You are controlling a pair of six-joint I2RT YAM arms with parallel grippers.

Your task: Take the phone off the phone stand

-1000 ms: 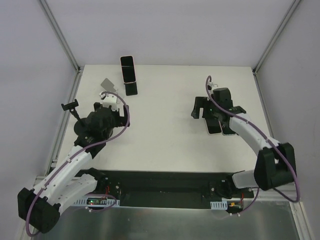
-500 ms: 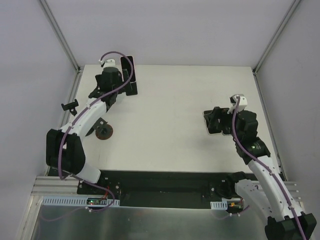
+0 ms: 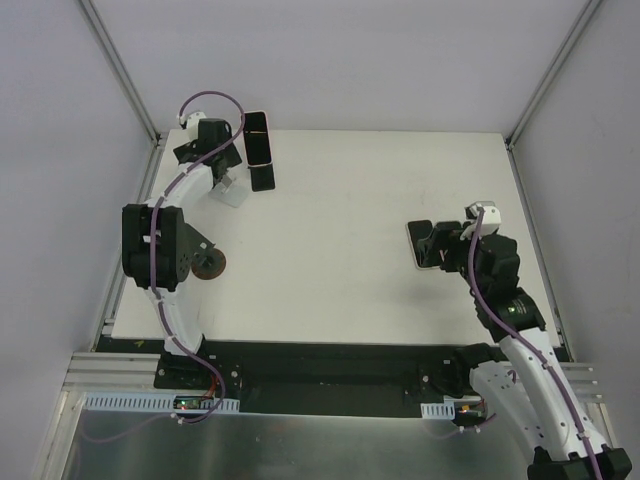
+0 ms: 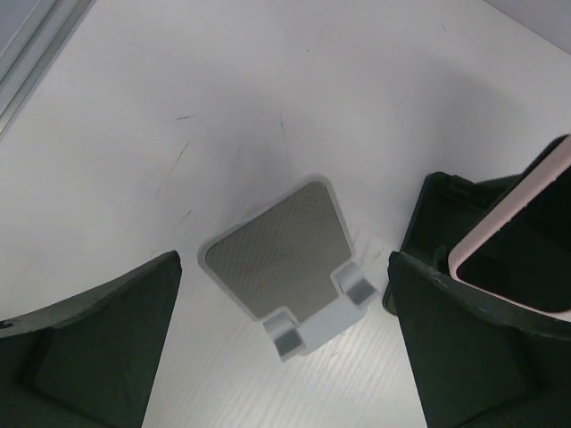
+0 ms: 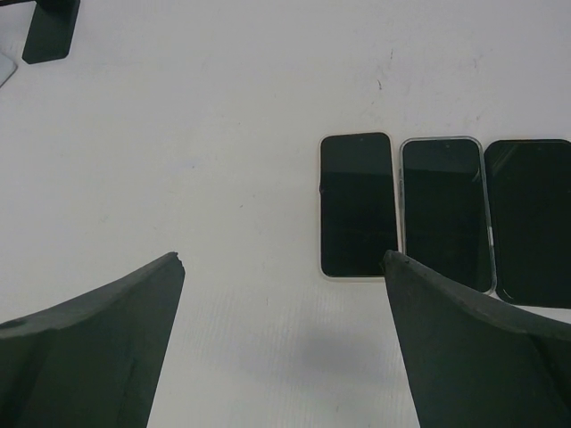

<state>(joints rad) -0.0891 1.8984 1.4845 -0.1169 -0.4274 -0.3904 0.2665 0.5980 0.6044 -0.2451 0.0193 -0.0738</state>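
Left hand [image 4: 284, 267]: at the far left of the table [image 3: 340, 200], slanting forward and down. Its fingers [image 4: 98, 343] are spread wide and hold nothing.
Grey stand [image 4: 272, 241]: a small pale stand with a grey pad and two front lips. It sits on the table below the gap between the left fingers and carries no phone.
Black stand [image 4: 435, 218]: just right of the grey stand, close against the left hand's right finger. Whether they touch, I cannot tell.
Phone [image 4: 522, 254]: in a pink case with a dark screen, leaning in the black stand. From above it shows near the table's far left edge, propped up over the stand's base.
Right hand [image 5: 284, 260]: over the right part of the table, well apart from the black stand. Its fingers [image 5: 85, 357] are wide apart with nothing between them.
Row of phones [image 5: 445, 212]: three dark-screened phones lie flat side by side on the table, beyond the right finger.
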